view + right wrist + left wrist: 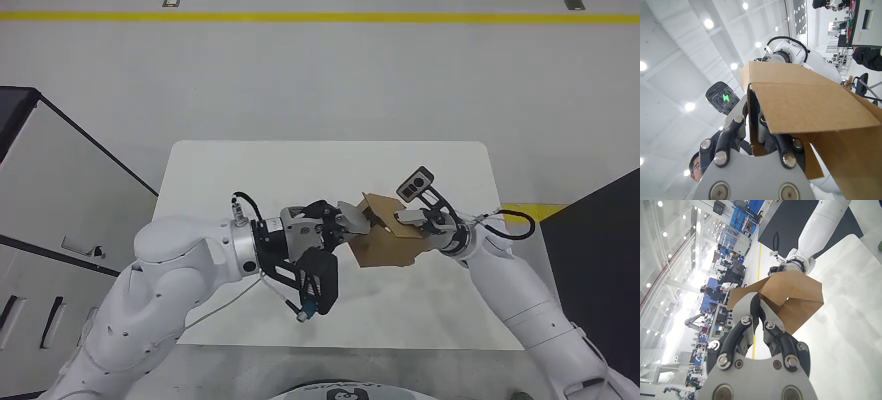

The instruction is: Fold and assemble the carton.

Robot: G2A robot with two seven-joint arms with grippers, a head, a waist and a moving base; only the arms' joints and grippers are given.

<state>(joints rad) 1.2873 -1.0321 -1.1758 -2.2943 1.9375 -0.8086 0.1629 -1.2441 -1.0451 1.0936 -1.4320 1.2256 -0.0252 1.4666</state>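
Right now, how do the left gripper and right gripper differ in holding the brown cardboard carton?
The right gripper clamps a wall of the brown cardboard carton between its fingers; the left gripper is shut, only its tips at a flap. Left gripper and right gripper meet it from opposite sides. Both touch one carton.

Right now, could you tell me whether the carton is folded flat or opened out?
Opened out but unfinished: the carton shows a hollow interior and loose flaps sticking out.

Fingertips of the right gripper (pixel 752 117) behind a carton (pixel 810 98) flap — its far end past that wrist view's edge.
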